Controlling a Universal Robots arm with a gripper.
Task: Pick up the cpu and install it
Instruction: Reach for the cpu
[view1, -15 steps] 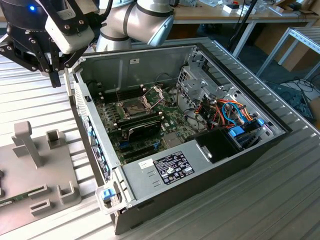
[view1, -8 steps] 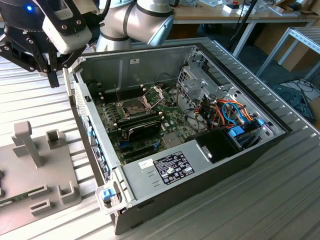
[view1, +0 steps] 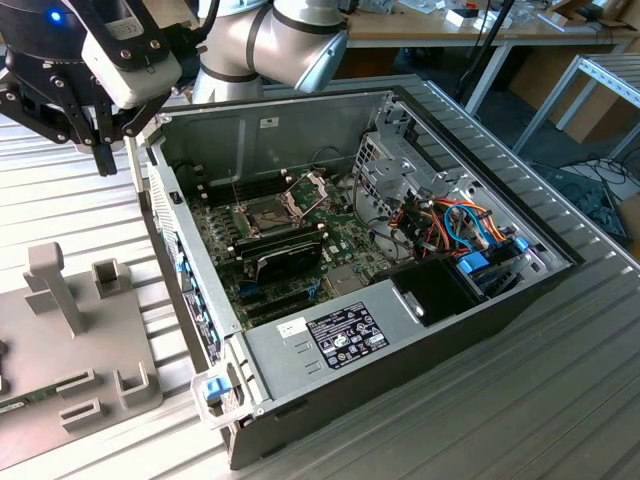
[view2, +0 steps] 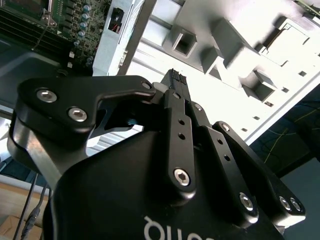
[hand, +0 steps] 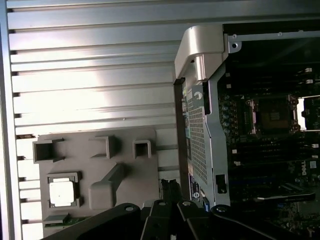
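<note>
The cpu (hand: 63, 193), a small square chip with a pale metal top, lies in a square recess of the grey fixture plate (hand: 95, 167) beside the computer case. My gripper (view1: 104, 160) hangs above the ribbed table at the exterior view's upper left, just outside the case's corner and beyond the fixture plate (view1: 95, 335). In both wrist views its black fingers meet at the tips: the gripper (view2: 175, 77) (hand: 170, 184) is shut with nothing in it. Inside the case, the green motherboard's socket (view1: 265, 215) (hand: 272, 115) lies open, its metal frame (view1: 308, 188) hinged up.
The open computer case (view1: 330, 110) stands in the middle with raised walls. A grey power supply (view1: 340, 335), a drive cage (view1: 385, 170) and coloured cables (view1: 460, 225) are inside. Upright posts (view1: 50, 285) rise from the fixture plate. The arm's grey links (view1: 270, 40) are behind the case.
</note>
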